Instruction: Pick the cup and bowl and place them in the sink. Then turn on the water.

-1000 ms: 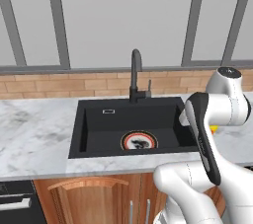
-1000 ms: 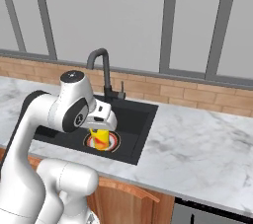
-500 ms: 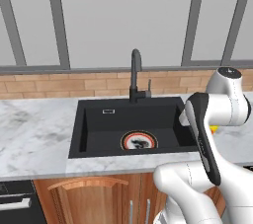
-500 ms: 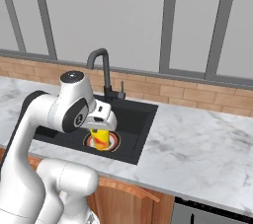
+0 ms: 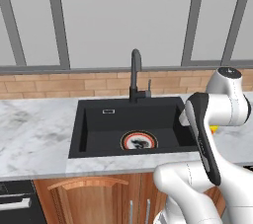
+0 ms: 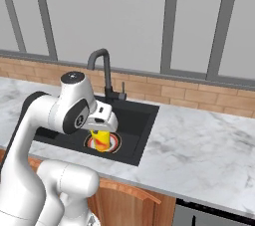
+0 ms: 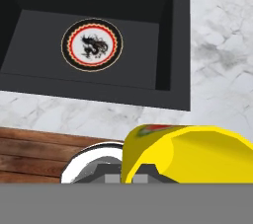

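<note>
Tool (image 6: 101, 131), fingertips hidden, clamps the yellow cup (image 6: 101, 139) in front of the black sink (image 6: 133, 143).

The grey-veined white marble tabletop (image 6: 199, 145) runs beneath a brick backsplash, above brown wooden cabinet doors (image 5: 99, 198). Set into it is the matte black rectangular sink (image 5: 99, 119), with a red-and-white ringed round dish inside (image 5: 139, 140) and a black gooseneck faucet (image 5: 136, 75) at its rear edge.

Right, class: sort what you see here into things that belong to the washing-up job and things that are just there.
Belonging to the job:
- cup, held in the hand
- sink
- faucet

Just there:
- marble counter
- brick backsplash
- wooden cabinet doors
</note>
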